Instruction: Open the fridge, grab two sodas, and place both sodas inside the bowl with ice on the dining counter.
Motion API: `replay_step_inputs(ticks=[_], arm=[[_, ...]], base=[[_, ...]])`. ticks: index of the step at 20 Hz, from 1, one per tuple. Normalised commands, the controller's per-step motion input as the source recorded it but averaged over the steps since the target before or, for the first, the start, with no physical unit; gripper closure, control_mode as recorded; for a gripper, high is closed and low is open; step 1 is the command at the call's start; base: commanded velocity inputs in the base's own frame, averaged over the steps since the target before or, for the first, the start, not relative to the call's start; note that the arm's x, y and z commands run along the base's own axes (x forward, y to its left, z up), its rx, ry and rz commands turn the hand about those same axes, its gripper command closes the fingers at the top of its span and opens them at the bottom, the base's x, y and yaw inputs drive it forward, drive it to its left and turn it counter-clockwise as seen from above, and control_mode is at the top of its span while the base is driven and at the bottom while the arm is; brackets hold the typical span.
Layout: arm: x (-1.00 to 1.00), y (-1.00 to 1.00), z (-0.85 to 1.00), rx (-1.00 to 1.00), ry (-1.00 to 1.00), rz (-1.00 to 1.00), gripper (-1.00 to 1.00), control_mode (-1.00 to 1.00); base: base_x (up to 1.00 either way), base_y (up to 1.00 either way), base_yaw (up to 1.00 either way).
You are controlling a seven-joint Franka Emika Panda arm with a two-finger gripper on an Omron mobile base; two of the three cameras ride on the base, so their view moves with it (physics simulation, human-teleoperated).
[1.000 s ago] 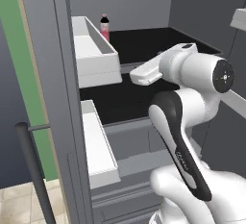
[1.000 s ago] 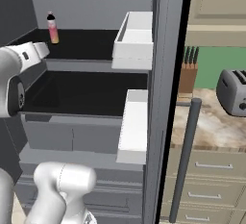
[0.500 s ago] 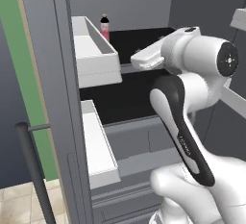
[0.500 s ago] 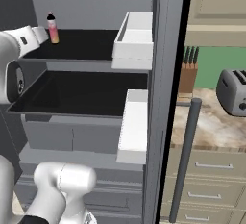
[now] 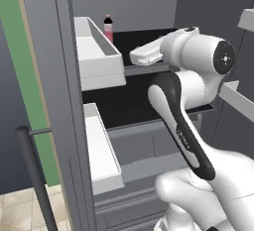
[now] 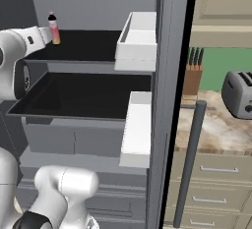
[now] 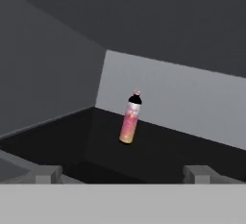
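Reaching into the open fridge [image 5: 54, 76], the white arm [image 5: 183, 126] has its gripper [image 7: 122, 172] at the near edge of the upper black shelf [image 6: 93, 46], with its two fingertips [image 7: 45, 174] set wide apart and nothing between them. The pink soda bottle [image 7: 130, 118] with its black cap stands upright at the far left of that shelf, close to the grey back wall [image 7: 182, 98], well beyond the gripper and untouched. From the left base view the bottle [image 5: 107, 28] peeks up behind the white upper door bin [image 5: 96, 56]; from the right base view it [image 6: 53, 28] stands just past the arm's wrist. Below lies a second black shelf [image 6: 83, 95], bare where it shows. Each open door carries white bins: an upper bin and a lower bin on the left door [image 5: 101, 150], and an upper bin [image 6: 138, 41] and a lower bin [image 6: 138, 129] on the right door. A long dark bar handle [image 6: 189, 159] runs down the right door's edge. To the right, a marbled surface [image 6: 221, 129] carries a knife block [image 6: 193, 75] and a silver toaster [image 6: 237, 93]. I cannot see the red can anywhere.
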Motion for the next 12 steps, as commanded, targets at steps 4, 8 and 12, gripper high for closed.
replay_step_inputs(ticks=[4, 8, 12], arm=[[0.38, 0.00, 0.00, 0.19, 0.01, 0.00, -1.00, -1.00], [0.38, -0.04, 0.00, 0.15, 0.03, 0.00, -1.00, -1.00], [0.28, 0.00, 0.00, 0.00, 0.06, 0.00, -1.00, -1.00]], base=[[0.00, 0.00, 0.00], [0.00, 0.00, 0.00], [0.00, 0.00, 0.00]])
